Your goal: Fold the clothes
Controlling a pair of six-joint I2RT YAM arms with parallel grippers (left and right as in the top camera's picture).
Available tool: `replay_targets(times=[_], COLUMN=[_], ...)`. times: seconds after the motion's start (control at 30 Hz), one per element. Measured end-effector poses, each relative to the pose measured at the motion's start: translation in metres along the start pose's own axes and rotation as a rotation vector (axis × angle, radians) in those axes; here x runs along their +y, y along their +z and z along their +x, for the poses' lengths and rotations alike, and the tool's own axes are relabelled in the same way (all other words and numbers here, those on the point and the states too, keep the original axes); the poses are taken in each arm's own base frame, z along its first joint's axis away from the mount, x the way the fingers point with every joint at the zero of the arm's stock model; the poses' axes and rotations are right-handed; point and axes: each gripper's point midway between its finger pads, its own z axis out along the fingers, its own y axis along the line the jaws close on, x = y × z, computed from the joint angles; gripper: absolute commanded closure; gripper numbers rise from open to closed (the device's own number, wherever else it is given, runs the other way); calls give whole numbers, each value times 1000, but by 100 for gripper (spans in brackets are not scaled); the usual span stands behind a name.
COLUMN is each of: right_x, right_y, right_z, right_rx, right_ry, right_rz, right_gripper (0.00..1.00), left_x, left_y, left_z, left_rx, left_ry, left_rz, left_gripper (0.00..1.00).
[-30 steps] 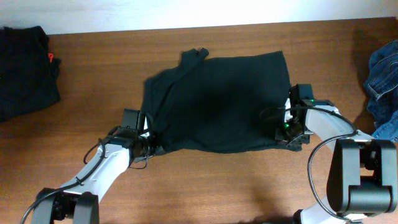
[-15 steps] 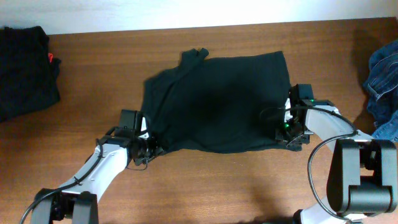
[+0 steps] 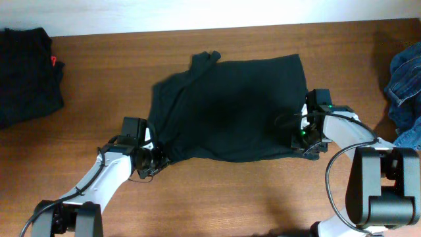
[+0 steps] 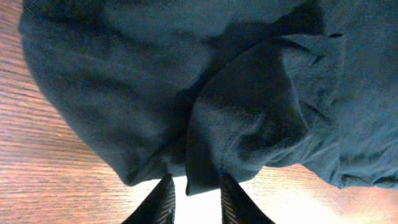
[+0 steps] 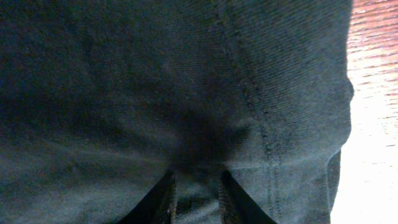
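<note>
The black T-shirt lies in the middle of the worktop, rumpled toward its 10 o'clock side. Our right claw is part open over the hem at 4 o'clock. Our left claw is part open around only a thin tip of fold at 7 o'clock. We judge that tip could slip free on lifting, skewing the fold.

Brown wooden table, pale wall.
</note>
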Motion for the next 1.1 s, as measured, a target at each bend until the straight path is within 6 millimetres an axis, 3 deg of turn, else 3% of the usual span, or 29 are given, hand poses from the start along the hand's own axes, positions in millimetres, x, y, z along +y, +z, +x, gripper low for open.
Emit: replay_targets(times=[0.17, 0.7, 1.0, 1.1], right_x=[0, 0, 0, 0], right_y=[0, 0, 0, 0], right_z=[0, 0, 0, 0], right_rx=[0, 0, 0, 0], right_ry=[0, 0, 0, 0], right_rz=[0, 0, 0, 0], right_gripper=[72, 72, 72, 72], left_x=[0, 2, 2, 2], left_y=[0, 0, 0, 0], left_z=[0, -12, -12, -12], left_rx=[-2, -56, -58, -58], left_ry=[0, -31, -44, -49], left_rz=[-2, -20, -18, -17], left_gripper=[68, 67, 69, 78])
